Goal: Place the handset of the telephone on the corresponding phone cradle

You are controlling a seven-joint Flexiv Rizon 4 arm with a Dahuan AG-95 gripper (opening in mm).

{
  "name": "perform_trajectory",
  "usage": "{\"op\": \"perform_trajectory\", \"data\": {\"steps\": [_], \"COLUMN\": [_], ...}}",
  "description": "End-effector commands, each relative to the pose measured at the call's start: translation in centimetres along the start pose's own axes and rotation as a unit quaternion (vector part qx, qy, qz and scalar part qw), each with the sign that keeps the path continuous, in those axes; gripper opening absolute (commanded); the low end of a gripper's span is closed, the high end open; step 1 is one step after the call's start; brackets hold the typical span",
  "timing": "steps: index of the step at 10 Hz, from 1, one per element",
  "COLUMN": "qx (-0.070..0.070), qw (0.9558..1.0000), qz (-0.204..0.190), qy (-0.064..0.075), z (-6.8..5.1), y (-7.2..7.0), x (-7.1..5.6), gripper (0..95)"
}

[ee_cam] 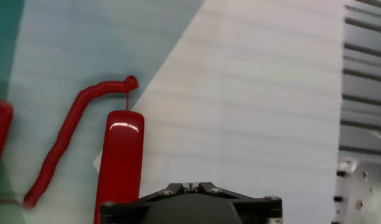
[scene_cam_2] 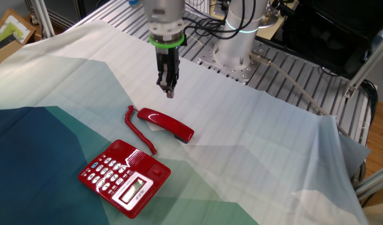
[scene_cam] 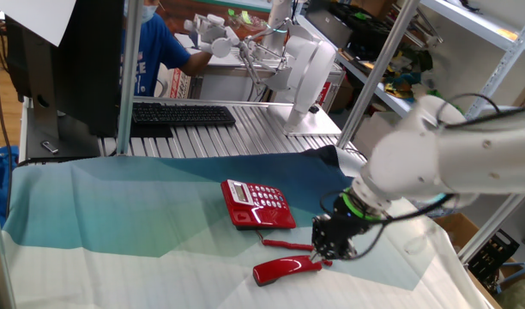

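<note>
the glossy red plastic handset (scene_cam_2: pixel 166 124) lies on the cloth-covered worktop (scene_cam_2: pixel 254 156), off its base and just beside the small red plastic telephone with pale keypad buttons (scene_cam_2: pixel 124 177). its red coiled cord (scene_cam_2: pixel 136 130) loops from one end back toward the base. the long recessed phone cradle (scene_cam_2: pixel 146 164) on the side of the base nearer the handset sits empty. the black two-finger gripper (scene_cam_2: pixel 168 87) hangs above the cloth, a little past the handset on the side away from the telephone, holding nothing. its fingers look drawn close together, though none of the views shows the gap clearly.

the step in hand appears to be the approach for a grasp. to do it well, the gripper should open, centre over the handset's middle, and keep its present turn so the fingers straddle its narrow width rather than its length. a mid-body hold should keep the curved, slick shell from tipping. keep the fingers clear of the cord, which could drag on the light base when lifted.
</note>
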State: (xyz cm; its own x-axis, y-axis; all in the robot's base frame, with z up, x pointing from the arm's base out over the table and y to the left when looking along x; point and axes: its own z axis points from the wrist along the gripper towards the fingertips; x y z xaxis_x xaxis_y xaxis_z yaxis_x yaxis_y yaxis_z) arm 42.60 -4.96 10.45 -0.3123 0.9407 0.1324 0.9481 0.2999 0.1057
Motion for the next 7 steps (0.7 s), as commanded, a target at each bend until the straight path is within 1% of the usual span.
{"op": "perform_trajectory", "data": {"steps": [1,2,3,4,5,7], "qx": [0.034,0.051,0.052,0.050,0.048,0.048], "qw": [0.9993,0.9984,0.9985,0.9987,0.9988,0.9986], "qz": [-0.013,-0.015,-0.009,0.006,0.012,0.021], "qy": [-0.011,-0.019,-0.014,-0.012,-0.008,-0.010], "z": [-0.11,0.11,0.25,0.31,0.39,0.70], "y": [0.48,0.88,1.07,1.08,1.09,1.09], "x": [-0.26,-0.41,-0.51,-0.51,-0.50,-0.53], "gripper": [0.0,0.0,0.0,0.0,0.0,0.0]}}
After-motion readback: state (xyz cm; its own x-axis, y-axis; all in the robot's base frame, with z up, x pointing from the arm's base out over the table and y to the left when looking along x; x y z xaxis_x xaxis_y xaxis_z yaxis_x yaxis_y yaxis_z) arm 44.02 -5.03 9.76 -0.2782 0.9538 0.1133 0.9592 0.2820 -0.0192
